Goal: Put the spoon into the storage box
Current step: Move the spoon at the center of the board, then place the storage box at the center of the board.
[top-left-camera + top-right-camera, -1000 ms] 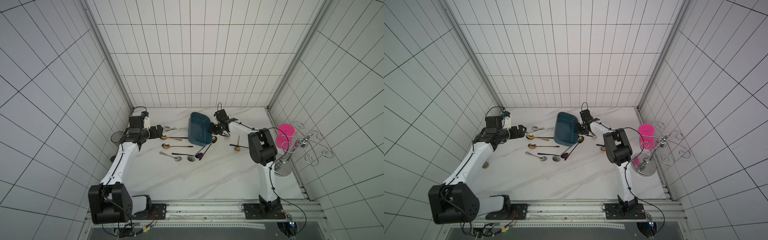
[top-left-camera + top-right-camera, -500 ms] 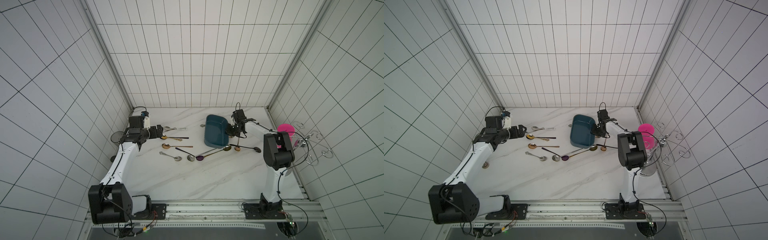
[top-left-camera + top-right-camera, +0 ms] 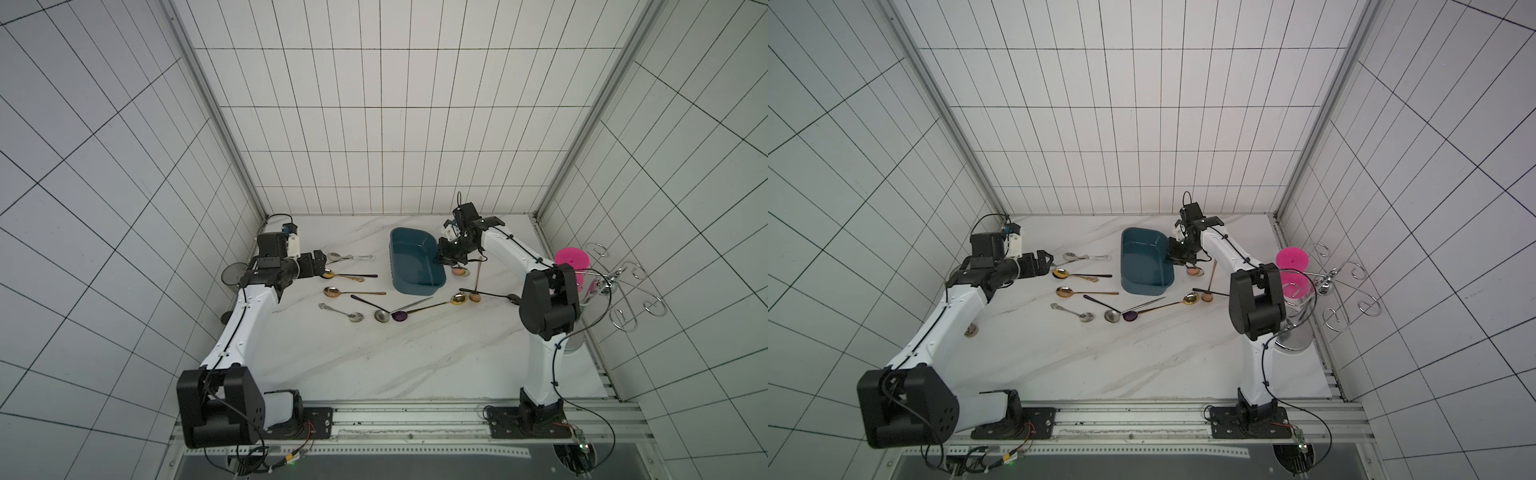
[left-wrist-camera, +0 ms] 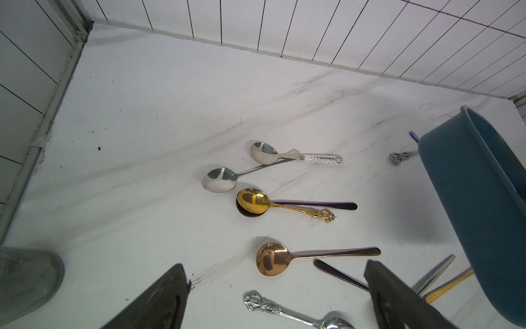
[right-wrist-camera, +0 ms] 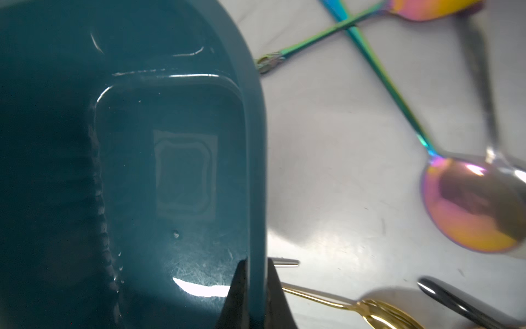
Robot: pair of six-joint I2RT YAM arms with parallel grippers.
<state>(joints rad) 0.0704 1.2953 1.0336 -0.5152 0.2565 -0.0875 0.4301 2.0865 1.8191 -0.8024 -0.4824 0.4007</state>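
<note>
The dark teal storage box [image 3: 415, 266] is held open side up above the white marble table [image 3: 374, 365], toward the back wall and right of the middle in both top views. The right gripper [image 3: 444, 261] is closed tight on the box's long side nearest its own arm. In the right wrist view one finger [image 5: 237, 284] is inside the wall and its partner outside, pinching the rim. All the spoons lie loose on the table outside the box. A long gold spoon [image 3: 457, 299] and a purple spoon [image 3: 399, 316] lie just in front of it. Further left, an ornate gold spoon [image 4: 252, 200] and a copper spoon [image 4: 270, 259] lie below the left gripper [image 4: 275, 265], whose fingers are spread wide and hold nothing. A grey tumbler [image 3: 230, 274] stands at the left edge and a pink cup [image 3: 571, 259] at the right.
</note>
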